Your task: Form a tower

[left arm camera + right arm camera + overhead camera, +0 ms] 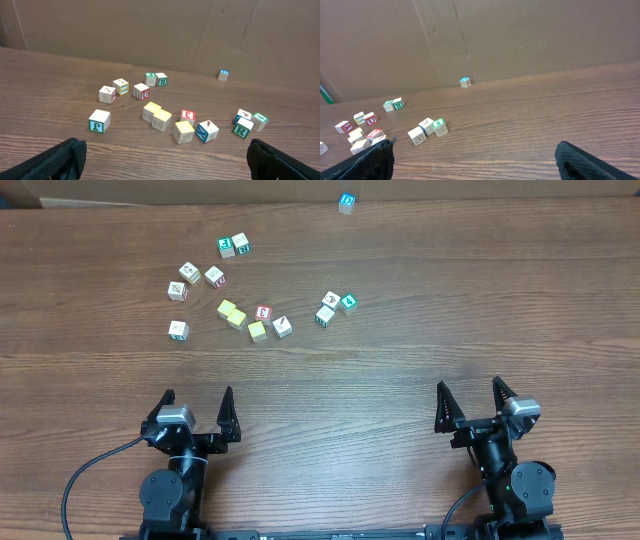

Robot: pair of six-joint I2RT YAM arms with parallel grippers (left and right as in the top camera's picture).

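Closest in, the left gripper and right gripper hang with jaws spread wide, holding nothing. Further out, letter cubes lie loose and single: yellow cubes left of centre, the green "4" cube well to their right. Farthest, a blue-topped cube sits by the cardboard wall.

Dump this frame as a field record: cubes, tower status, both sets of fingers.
surface: wooden table
cubes: about fifteen letter cubes, all loose, one layer
main group: left of centre, includes yellow cubes
right trio: three cubes close together, one the green "4" cube
outlier: blue-topped cube, alone at far edge by the cardboard wall
tower: none yet; no cube rests on another
left fingers: open, empty, at near edge
right fingers: open, empty, at near edge
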